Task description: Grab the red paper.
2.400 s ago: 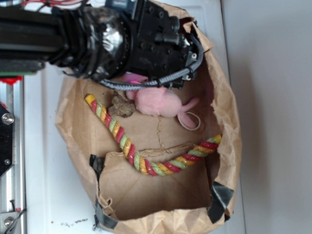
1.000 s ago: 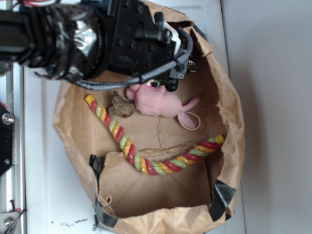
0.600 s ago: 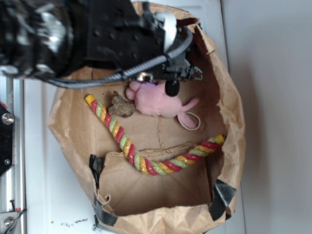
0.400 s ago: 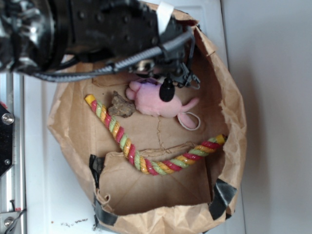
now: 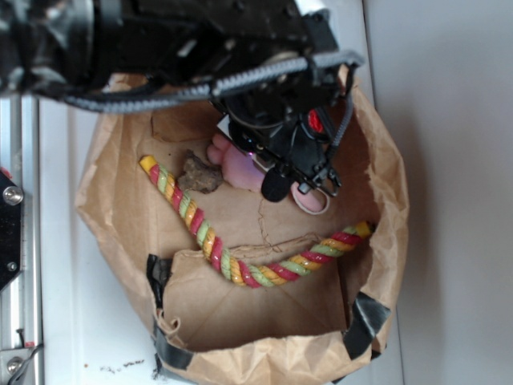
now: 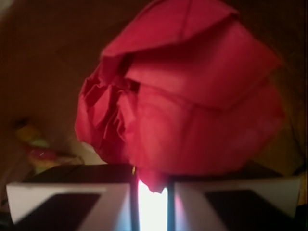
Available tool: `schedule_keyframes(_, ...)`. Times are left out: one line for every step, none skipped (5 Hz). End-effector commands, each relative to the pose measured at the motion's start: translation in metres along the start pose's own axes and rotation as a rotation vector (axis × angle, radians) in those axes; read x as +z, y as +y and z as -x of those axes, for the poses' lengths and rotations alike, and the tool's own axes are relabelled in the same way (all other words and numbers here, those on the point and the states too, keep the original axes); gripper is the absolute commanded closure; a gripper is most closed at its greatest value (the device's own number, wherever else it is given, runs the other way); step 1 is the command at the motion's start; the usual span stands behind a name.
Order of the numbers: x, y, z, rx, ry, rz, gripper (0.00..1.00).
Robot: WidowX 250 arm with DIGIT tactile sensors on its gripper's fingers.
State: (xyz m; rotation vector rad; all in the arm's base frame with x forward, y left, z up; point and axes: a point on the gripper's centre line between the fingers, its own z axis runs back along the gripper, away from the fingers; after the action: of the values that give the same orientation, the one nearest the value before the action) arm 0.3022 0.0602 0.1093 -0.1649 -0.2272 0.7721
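The red paper (image 6: 192, 101) is a wrinkled bright red wad that fills most of the wrist view, close in front of my gripper (image 6: 153, 202). The jaws stand almost together, with a corner of the paper pinched in the narrow gap. In the exterior view only a small patch of the red paper (image 5: 315, 122) shows through my gripper (image 5: 309, 136), which hangs inside the brown paper bag (image 5: 377, 241) above the pink plush. The arm hides the rest of the wad.
The pink plush mouse (image 5: 240, 164) lies under the gripper. A brown lump (image 5: 199, 174) sits to its left. A red-yellow-green twisted rope (image 5: 208, 241) curves across the bag floor. The crumpled bag walls rise all around.
The arm has swung to the right and toward the bag's middle, over the pink plush. A patch of red now shows at the gripper in the exterior view.
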Motion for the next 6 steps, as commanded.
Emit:
schedule_keyframes(0.051,-0.026,0.019,-0.216,-0.045,0.076,1.00)
schedule_keyframes(0.061,-0.034,0.033,-0.312,-0.008,0.085,1.00)
schedule_keyframes(0.072,-0.039,0.045,-0.384,0.001,0.070,1.00)
schedule_keyframes(0.080,-0.040,0.059,-0.421,0.013,0.044,1.00)
schedule_keyframes(0.086,-0.039,0.078,-0.433,-0.002,0.014,1.00)
schedule_keyframes(0.081,-0.031,0.063,-0.404,-0.032,-0.019,1.00)
